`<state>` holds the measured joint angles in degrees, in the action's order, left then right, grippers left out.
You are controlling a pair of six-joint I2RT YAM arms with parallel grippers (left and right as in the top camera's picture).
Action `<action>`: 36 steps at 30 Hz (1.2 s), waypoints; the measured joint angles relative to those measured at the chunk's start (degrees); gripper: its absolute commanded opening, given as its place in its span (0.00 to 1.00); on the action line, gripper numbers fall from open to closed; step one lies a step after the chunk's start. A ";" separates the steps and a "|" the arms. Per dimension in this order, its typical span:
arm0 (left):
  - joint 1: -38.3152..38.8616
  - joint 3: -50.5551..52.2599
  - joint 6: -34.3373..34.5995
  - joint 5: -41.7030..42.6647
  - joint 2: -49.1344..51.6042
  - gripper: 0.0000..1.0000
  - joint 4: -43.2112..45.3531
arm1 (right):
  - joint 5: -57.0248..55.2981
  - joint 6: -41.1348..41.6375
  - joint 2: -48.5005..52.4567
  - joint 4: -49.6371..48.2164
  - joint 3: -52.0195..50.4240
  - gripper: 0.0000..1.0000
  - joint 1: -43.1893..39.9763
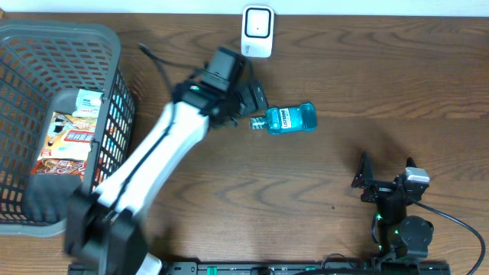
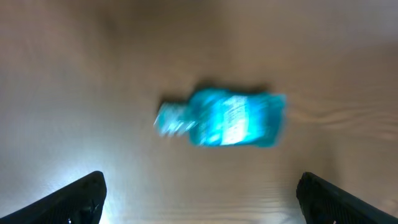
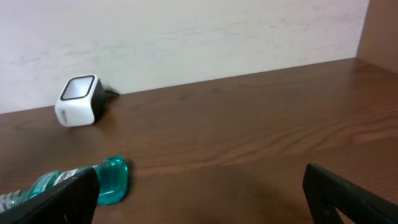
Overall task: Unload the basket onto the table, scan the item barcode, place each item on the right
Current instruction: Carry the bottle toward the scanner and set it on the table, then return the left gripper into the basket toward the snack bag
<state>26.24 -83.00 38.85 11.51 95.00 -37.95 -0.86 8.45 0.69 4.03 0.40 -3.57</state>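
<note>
A teal mouthwash bottle (image 1: 286, 119) lies on its side on the wooden table, cap pointing left. My left gripper (image 1: 257, 101) hovers just up and left of it, open and holding nothing. The left wrist view is blurred: the bottle (image 2: 224, 118) lies on the wood ahead of the gripper (image 2: 199, 196), whose black fingers (image 2: 81, 199) stand far apart. A white barcode scanner (image 1: 257, 31) stands at the table's back edge. My right gripper (image 1: 365, 179) rests open at the lower right. In its wrist view the gripper (image 3: 202, 199) faces the bottle (image 3: 106, 180) and the scanner (image 3: 79, 101).
A dark mesh basket (image 1: 114, 46) fills the left side and holds several snack packets. A black cable (image 1: 153, 57) runs along my left arm to its gripper. A white wall (image 3: 186, 31) lies behind the table.
</note>
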 measured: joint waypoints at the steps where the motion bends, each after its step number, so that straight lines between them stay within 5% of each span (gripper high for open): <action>1: -0.59 -1.64 -1.84 -0.98 -2.08 0.98 -0.70 | 0.00 0.00 0.00 0.00 0.00 0.99 0.00; 11: -17.66 -10.71 -11.61 -24.33 -22.69 0.98 -5.29 | 0.02 0.00 0.00 0.02 0.00 0.99 0.00; 17: -37.29 -10.71 -5.22 -30.67 -20.85 0.98 -20.20 | 0.02 0.00 0.00 0.02 0.00 0.99 0.00; 26: -59.71 -3.98 5.20 -19.10 -9.51 0.98 -25.73 | 0.02 0.00 0.00 0.02 0.00 0.99 0.00; 36: -62.42 2.75 3.37 -10.51 1.01 0.98 -22.05 | 0.02 0.00 0.00 0.02 0.00 0.99 0.00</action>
<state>-36.18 -80.25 42.22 0.99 96.01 -60.01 -0.84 8.45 0.69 4.05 0.40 -3.57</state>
